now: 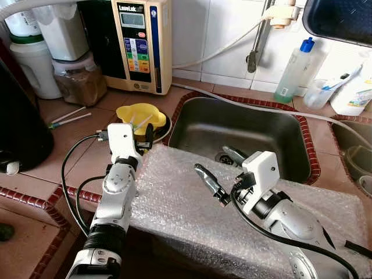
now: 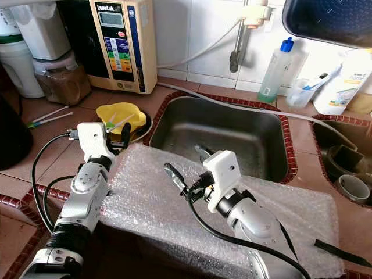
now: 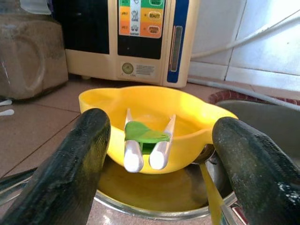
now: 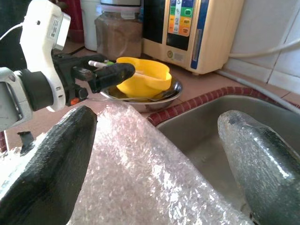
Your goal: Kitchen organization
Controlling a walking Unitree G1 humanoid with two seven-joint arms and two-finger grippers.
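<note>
Left gripper [image 3: 154, 154] spread wide before yellow bowl [image 3: 154, 117]; right gripper [image 4: 154, 154] likewise apart above bubble wrap [image 1: 186, 203].

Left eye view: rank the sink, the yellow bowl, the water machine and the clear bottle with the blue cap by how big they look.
1. sink
2. water machine
3. yellow bowl, clear bottle: these two look alike in area, so no ranking. The bottle stands farther back, so its true size is unsure.

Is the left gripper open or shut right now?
Open. The left gripper has its two black fingers spread wide apart, with the yellow bowl in the gap beyond them, nothing held.
</note>
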